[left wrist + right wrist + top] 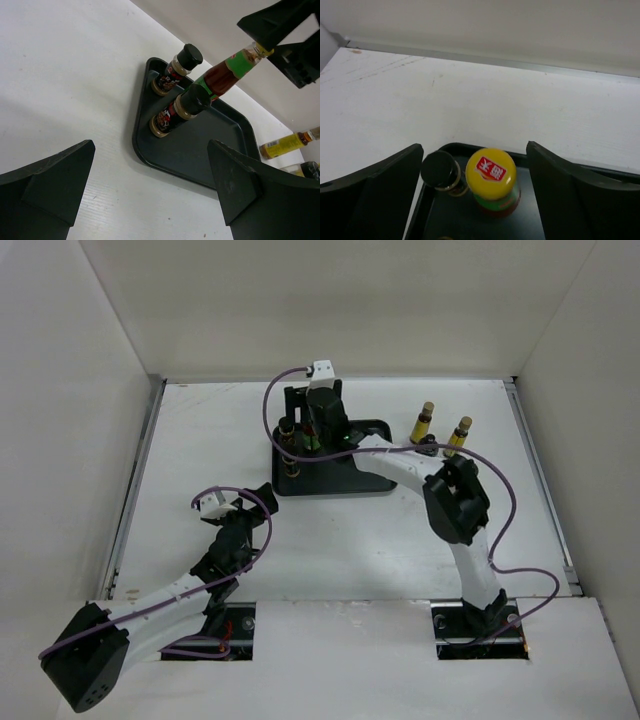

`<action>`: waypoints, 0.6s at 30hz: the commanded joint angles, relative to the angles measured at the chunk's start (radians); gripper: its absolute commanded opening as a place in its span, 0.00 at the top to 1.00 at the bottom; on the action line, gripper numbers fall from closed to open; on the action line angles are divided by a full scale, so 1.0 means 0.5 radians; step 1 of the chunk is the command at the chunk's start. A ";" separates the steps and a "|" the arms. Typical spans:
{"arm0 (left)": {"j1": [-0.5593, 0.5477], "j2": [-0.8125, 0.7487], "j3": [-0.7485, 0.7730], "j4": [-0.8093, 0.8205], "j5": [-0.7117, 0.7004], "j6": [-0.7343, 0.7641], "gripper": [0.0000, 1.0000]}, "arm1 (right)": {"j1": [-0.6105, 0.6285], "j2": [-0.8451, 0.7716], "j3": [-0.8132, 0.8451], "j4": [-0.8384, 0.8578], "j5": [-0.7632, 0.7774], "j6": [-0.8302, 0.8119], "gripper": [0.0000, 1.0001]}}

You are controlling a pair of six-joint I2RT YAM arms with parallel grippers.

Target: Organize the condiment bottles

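Overhanging right hand (pixel 474 147) half-hiding green-red bottle (pixel 225 75)

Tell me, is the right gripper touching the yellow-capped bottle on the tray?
Apart. The right wrist view looks down on the open right gripper straddling the bottle, with a clear gap between its yellow cap and each finger.

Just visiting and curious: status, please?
Right gripper open around green-red bottle on tray; dark jar close beside. Left gripper open, empty. Two yellow bottles off tray.
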 commanded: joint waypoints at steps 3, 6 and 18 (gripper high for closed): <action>-0.009 0.018 -0.027 0.091 0.002 -0.018 0.00 | -0.018 -0.613 -0.343 0.203 -0.004 0.076 0.01; -0.009 0.030 -0.021 0.091 0.011 -0.018 0.00 | -0.100 -0.929 -0.705 0.225 0.008 0.112 0.00; -0.025 0.125 0.013 0.112 0.039 -0.022 0.00 | -0.741 -1.667 -1.799 -0.152 0.226 0.367 0.00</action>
